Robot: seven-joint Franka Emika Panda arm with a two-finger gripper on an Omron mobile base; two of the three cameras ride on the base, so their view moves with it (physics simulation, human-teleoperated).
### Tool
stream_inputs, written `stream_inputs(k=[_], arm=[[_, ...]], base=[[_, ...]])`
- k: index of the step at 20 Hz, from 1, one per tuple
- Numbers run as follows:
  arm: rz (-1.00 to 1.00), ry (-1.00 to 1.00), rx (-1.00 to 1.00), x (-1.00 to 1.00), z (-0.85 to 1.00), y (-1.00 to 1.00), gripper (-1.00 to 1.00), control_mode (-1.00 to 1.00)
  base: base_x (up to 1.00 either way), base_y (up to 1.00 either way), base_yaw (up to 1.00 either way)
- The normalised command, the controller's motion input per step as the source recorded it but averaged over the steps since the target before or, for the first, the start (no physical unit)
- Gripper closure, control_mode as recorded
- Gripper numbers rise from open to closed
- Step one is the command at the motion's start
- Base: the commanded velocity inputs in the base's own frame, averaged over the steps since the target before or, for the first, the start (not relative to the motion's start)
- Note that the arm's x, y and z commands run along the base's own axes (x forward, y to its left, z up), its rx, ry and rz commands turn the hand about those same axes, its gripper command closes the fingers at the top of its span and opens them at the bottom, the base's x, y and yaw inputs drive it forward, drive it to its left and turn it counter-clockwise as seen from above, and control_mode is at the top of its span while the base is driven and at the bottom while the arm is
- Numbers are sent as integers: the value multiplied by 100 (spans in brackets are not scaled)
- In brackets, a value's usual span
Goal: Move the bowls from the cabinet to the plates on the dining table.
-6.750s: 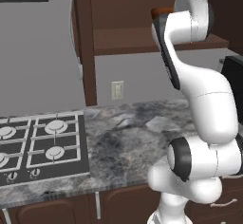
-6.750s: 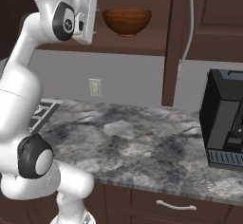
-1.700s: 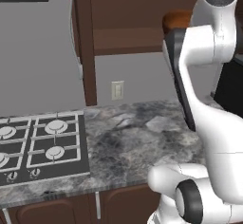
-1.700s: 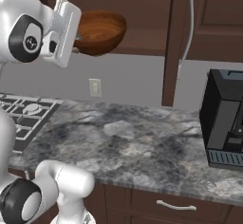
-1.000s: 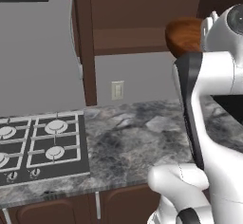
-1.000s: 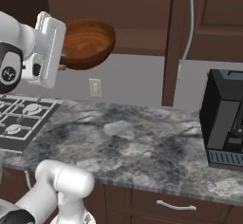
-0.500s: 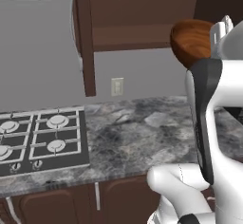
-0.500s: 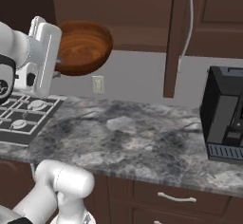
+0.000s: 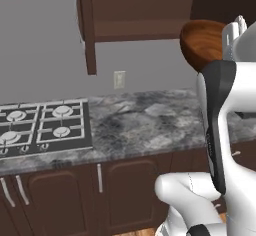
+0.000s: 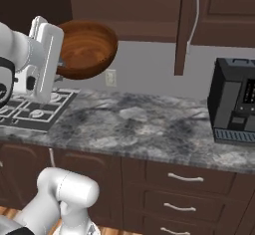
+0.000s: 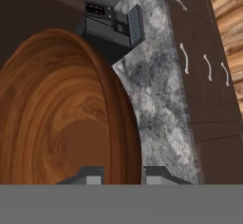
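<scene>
The reddish-brown wooden bowl (image 10: 87, 47) hangs tilted in the air in front of the counter, its hollow facing the right base camera. My gripper (image 10: 61, 67) is shut on its rim, the white hand standing left of the bowl. In the left base view the bowl (image 9: 202, 45) shows at the upper right beside the hand. In the hand view the bowl (image 11: 57, 114) is close up, its rim between the fingertips of my gripper (image 11: 122, 176). The dark wall cabinet (image 9: 135, 5) is open, its shelf bare. The plates and the dining table are out of view.
A grey stone counter (image 9: 145, 125) runs below the cabinet, with a gas hob (image 9: 42, 127) at its left and a black coffee machine (image 10: 234, 102) at its right. A cabinet door (image 10: 182, 30) with a silver handle stands open. Low brown cupboards (image 10: 174, 189) front the counter.
Both base views have drawn back from the counter, so the cupboard fronts now show: the camera moved. The bowl stays in the gripper's hold, still tilted towards the right base camera.
</scene>
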Motion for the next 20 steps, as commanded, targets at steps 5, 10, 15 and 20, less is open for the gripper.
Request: stream_inputs(k=[5, 10, 15, 20], arm=[[0, 0, 0, 0, 0, 0, 100, 100], [0, 0, 0, 0, 0, 0, 100, 100], [0, 0, 0, 0, 0, 0, 100, 100], [0, 0, 0, 0, 0, 0, 100, 100]], base=[[-62, 19, 0], [-62, 18, 0], [-62, 18, 0], [-34, 16, 12]])
